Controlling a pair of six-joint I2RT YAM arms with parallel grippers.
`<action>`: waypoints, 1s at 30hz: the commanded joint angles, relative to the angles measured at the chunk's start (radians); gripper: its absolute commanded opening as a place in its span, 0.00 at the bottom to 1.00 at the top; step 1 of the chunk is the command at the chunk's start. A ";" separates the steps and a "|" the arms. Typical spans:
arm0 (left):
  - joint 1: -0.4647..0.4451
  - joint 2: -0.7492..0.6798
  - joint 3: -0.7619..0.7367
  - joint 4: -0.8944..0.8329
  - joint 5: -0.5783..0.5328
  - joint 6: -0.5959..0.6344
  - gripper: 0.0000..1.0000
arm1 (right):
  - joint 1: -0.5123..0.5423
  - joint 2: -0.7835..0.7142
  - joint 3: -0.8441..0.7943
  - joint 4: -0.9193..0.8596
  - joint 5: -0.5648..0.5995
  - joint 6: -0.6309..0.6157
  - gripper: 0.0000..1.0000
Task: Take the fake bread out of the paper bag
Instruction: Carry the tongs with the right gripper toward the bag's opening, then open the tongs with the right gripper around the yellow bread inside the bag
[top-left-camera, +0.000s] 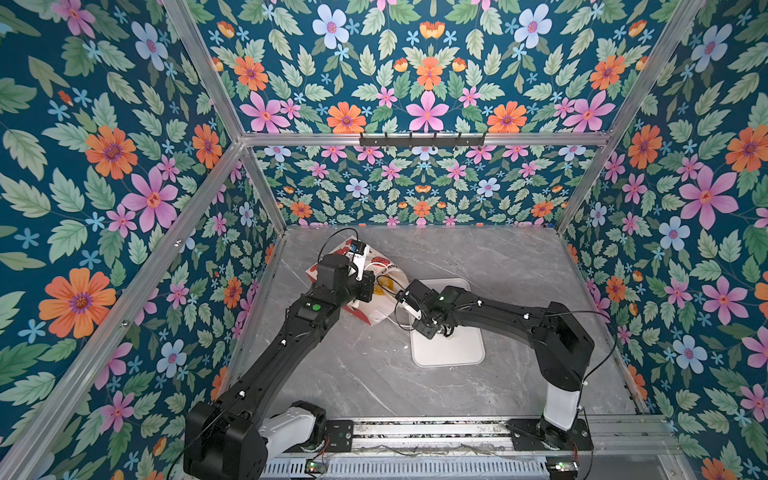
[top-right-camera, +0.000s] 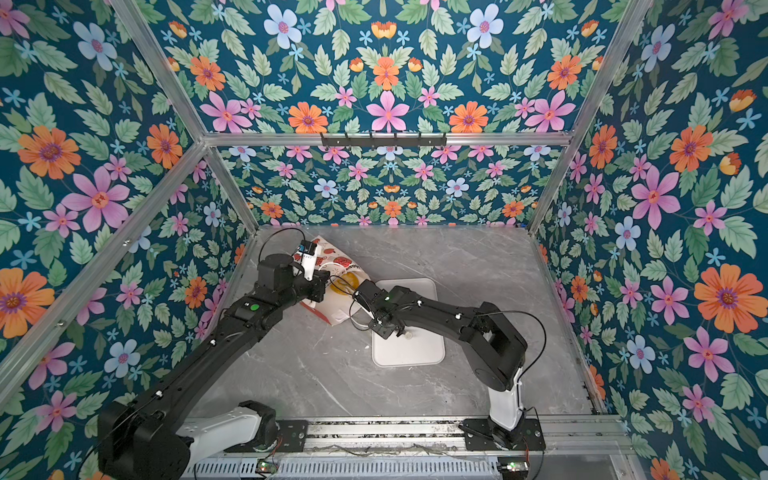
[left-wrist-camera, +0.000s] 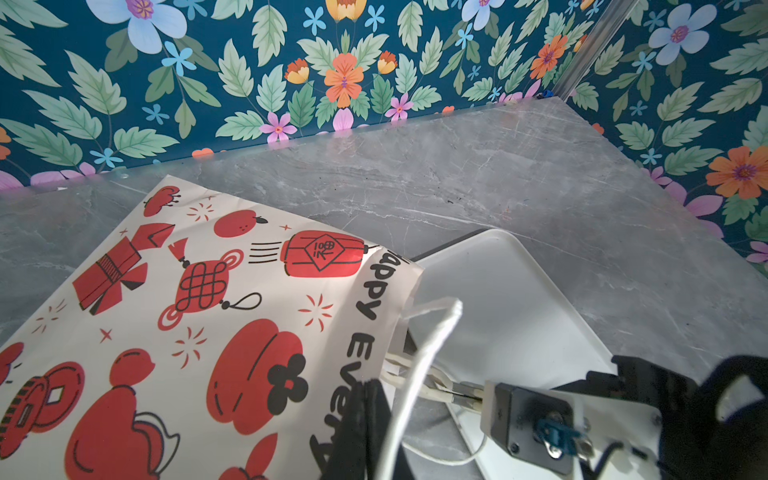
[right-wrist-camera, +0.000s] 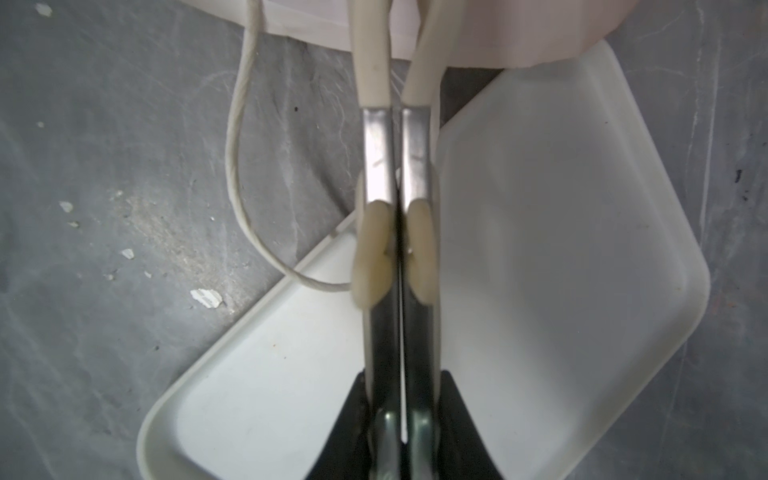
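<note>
The paper bag (top-left-camera: 374, 311) (left-wrist-camera: 174, 291), white with red pictures, lies on its side at the table's middle left, its mouth toward the white tray. My left gripper (top-left-camera: 371, 289) (left-wrist-camera: 365, 419) is shut on the bag's upper rim beside the black lettering. Long metal fingers with cream tips make up my right gripper (top-left-camera: 405, 305) (right-wrist-camera: 398, 25). It reaches into the bag's mouth from the tray side, fingers almost together, tips hidden inside. A yellow piece of fake bread (top-left-camera: 384, 286) (top-right-camera: 347, 284) shows at the bag's mouth in both top views. Whether the tips touch it is hidden.
A flat white tray (top-left-camera: 451, 353) (right-wrist-camera: 540, 257) (left-wrist-camera: 507, 291) lies on the grey marble table right of the bag, under my right wrist. One white cord handle (right-wrist-camera: 237, 137) loops over the table and the tray's edge. Small white crumbs (right-wrist-camera: 205, 297) lie nearby. Floral walls enclose three sides.
</note>
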 joint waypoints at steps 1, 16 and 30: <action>0.000 -0.004 0.005 0.015 0.003 0.006 0.00 | 0.001 0.001 0.013 -0.002 -0.006 0.003 0.26; 0.001 -0.022 -0.009 0.014 -0.005 0.010 0.00 | -0.013 0.029 0.046 -0.004 0.002 0.008 0.35; 0.000 -0.022 -0.009 0.012 -0.009 0.012 0.00 | -0.022 -0.024 0.031 0.016 -0.005 0.040 0.40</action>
